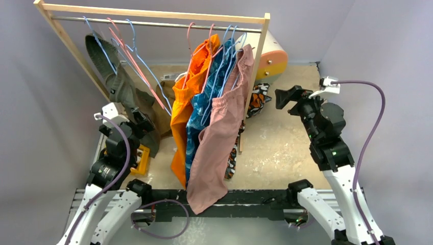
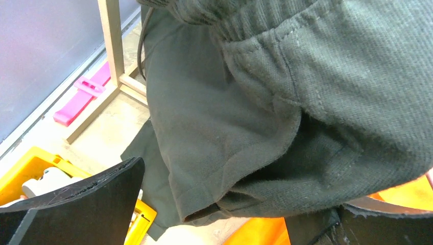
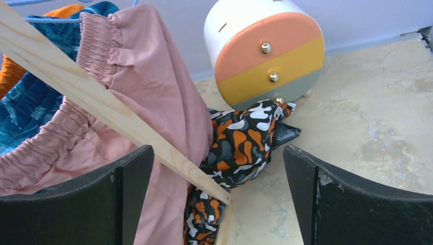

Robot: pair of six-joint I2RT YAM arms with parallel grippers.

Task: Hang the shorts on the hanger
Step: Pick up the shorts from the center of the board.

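Note:
The camouflage shorts [image 1: 259, 98] lie crumpled on the floor at the foot of the rack's right post, partly behind the hanging pink shorts; the right wrist view shows them too [image 3: 245, 138]. My right gripper [image 1: 286, 97] is open and empty, just right of them and pointing at them [image 3: 217, 204]. An empty light-blue hanger [image 1: 148, 73] hangs on the rail at the left. My left gripper [image 1: 139, 122] is open beside dark olive shorts [image 2: 286, 102], which hang close in front of its fingers [image 2: 92, 204].
The wooden rack [image 1: 254, 76] holds orange [image 1: 186, 97], blue-patterned [image 1: 204, 107] and dusty-pink shorts [image 1: 217, 138] on hangers. A round tri-colour drawer box [image 3: 265, 51] stands behind the camouflage shorts. A yellow crate [image 2: 30, 163] sits by the left arm.

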